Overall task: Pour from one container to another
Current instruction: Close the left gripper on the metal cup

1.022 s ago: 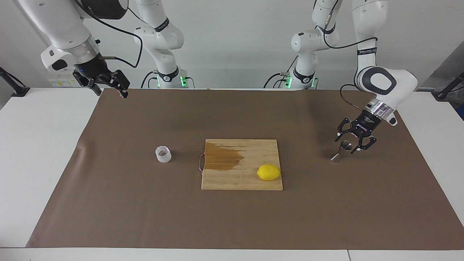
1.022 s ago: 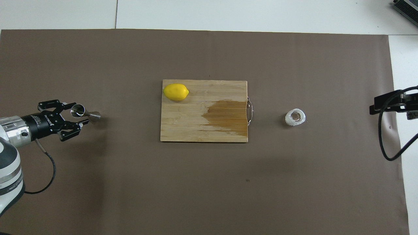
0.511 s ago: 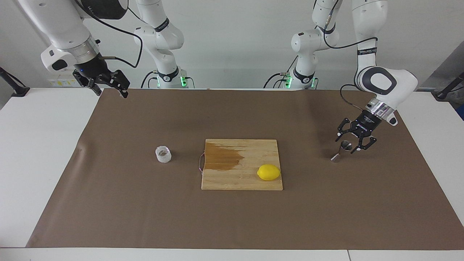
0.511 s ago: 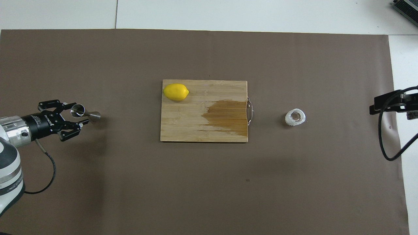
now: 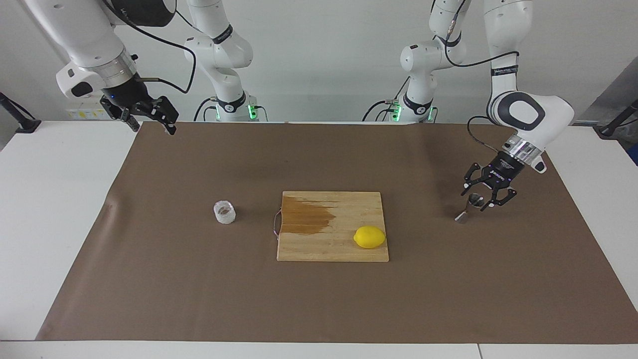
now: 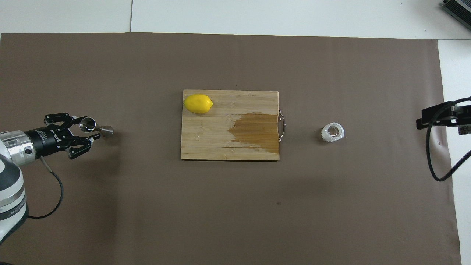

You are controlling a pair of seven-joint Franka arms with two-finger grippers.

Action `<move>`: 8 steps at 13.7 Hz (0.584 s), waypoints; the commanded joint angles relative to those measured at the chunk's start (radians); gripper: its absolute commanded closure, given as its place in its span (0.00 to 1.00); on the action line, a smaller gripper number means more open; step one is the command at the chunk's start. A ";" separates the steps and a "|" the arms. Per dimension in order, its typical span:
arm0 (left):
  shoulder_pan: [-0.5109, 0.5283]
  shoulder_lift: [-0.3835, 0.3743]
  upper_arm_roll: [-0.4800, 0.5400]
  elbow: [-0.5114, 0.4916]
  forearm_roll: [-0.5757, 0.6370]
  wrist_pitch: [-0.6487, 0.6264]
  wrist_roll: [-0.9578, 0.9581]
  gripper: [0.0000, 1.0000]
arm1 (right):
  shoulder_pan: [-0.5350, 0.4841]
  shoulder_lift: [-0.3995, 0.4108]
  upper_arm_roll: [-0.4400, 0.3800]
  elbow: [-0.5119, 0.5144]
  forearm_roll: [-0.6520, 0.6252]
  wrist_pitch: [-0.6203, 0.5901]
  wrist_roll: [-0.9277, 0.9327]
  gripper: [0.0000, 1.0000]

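in the facing view the left gripper (image 5: 480,198) was down at the jigger (image 5: 470,207) near the left arm's end of the brown mat (image 5: 199,299), its fingers on either side of the upper cone, though i cannot tell whether they gripped it. the right gripper (image 5: 149,119) waited with fingers spread over the mat's side edge. the clear cup (image 5: 225,212) stood beside the cutting board (image 5: 319,249). from overhead, the lemon (image 6: 198,103) lay on the board's corner, with a dark stain (image 6: 255,132) near its handle; the jigger (image 6: 96,127) leaned between the left gripper's (image 6: 86,128) fingers.
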 commanded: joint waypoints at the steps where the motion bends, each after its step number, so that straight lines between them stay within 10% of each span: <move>1: -0.013 -0.007 0.005 -0.017 -0.023 0.018 0.023 0.32 | -0.006 -0.003 0.006 0.003 -0.003 -0.016 0.005 0.00; 5: -0.015 -0.007 0.005 -0.018 -0.023 0.015 0.026 0.68 | -0.006 -0.003 0.004 0.003 -0.003 -0.016 0.005 0.00; 8: -0.015 -0.007 0.005 -0.017 -0.023 0.015 0.024 0.73 | -0.006 -0.003 0.006 0.003 -0.003 -0.016 0.005 0.00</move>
